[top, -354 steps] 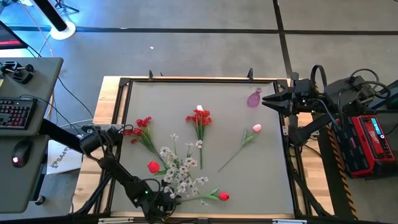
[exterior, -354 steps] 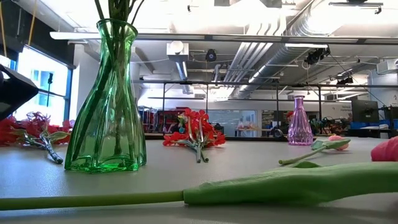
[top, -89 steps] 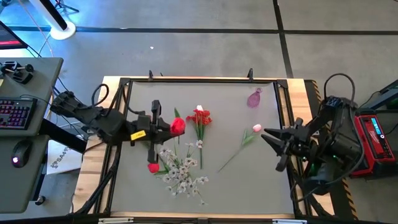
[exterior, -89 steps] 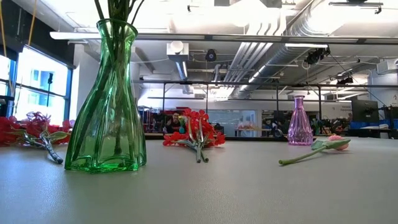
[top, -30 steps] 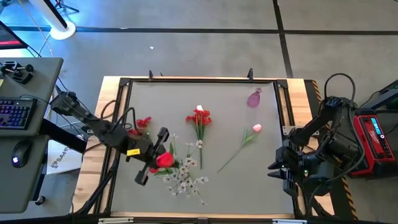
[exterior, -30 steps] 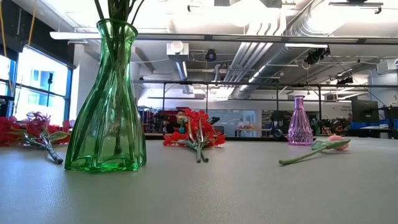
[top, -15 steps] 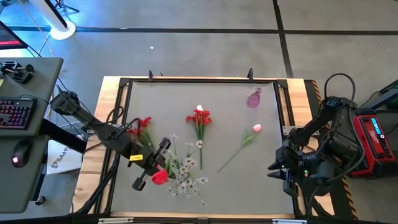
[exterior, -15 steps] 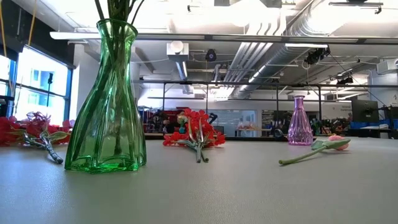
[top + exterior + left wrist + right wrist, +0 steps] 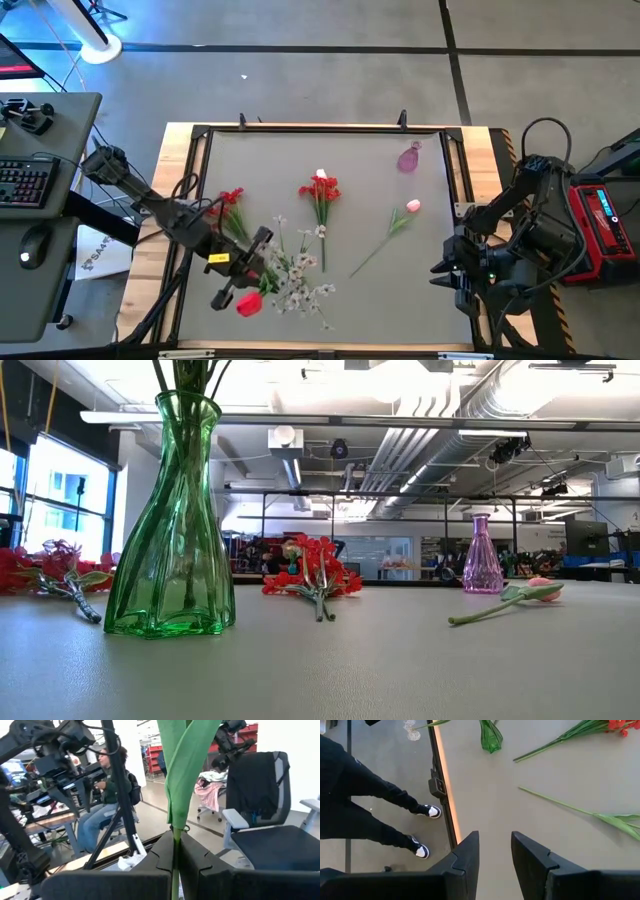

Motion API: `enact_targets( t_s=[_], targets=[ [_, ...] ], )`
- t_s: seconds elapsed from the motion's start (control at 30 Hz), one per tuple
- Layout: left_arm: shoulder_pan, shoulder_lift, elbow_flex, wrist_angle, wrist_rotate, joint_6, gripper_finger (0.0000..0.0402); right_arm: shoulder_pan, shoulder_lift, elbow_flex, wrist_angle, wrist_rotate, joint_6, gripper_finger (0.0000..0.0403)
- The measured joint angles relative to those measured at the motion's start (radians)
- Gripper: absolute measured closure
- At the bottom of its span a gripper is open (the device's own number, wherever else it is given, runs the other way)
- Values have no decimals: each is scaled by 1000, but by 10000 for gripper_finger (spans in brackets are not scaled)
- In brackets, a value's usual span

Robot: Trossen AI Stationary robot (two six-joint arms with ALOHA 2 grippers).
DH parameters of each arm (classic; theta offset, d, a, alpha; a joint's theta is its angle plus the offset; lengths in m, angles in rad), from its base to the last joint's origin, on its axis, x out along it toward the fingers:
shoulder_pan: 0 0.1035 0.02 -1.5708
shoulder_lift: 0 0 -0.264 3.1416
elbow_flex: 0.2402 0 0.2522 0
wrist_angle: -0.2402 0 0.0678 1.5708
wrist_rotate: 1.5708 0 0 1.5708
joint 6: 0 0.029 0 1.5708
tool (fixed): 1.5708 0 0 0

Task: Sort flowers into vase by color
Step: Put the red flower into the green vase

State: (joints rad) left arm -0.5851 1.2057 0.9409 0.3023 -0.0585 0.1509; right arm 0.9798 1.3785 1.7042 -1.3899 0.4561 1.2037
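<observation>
On grey table (image 9: pixel 420 290): green vase (image 9: pixel 172 520) near front-left, purple vase (image 9: pixel 409 158) at far right, red blossom bunch (image 9: pixel 321 192) mid-table, pink tulip (image 9: pixel 411 207) lying right of it, white sprays (image 9: pixel 300 285) in green vase. Room behind: seated person (image 9: pixel 102 795), office chair (image 9: pixel 265 805). My left gripper (image 9: pixel 243 277) clamped on red tulip (image 9: pixel 248 304) by its stem, now lifted high off table. My right gripper (image 9: pixel 494 852) partly open, holding nothing, moved down and sideways, over table's right side.
</observation>
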Motion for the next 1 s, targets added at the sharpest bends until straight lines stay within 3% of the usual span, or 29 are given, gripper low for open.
enact_targets(
  t_s=[0.23,0.7,0.9,1.0],
  targets=[
    [23,0,0,35,-68,-94,401,0,0,0,0,0,0,301],
    [40,0,0,30,-97,-31,401,0,0,0,1,1,0,301],
    [40,0,-67,86,-110,-83,401,0,0,0,1,1,0,301],
    [16,0,-129,191,-127,-91,401,0,0,0,1,1,0,301]
  ],
)
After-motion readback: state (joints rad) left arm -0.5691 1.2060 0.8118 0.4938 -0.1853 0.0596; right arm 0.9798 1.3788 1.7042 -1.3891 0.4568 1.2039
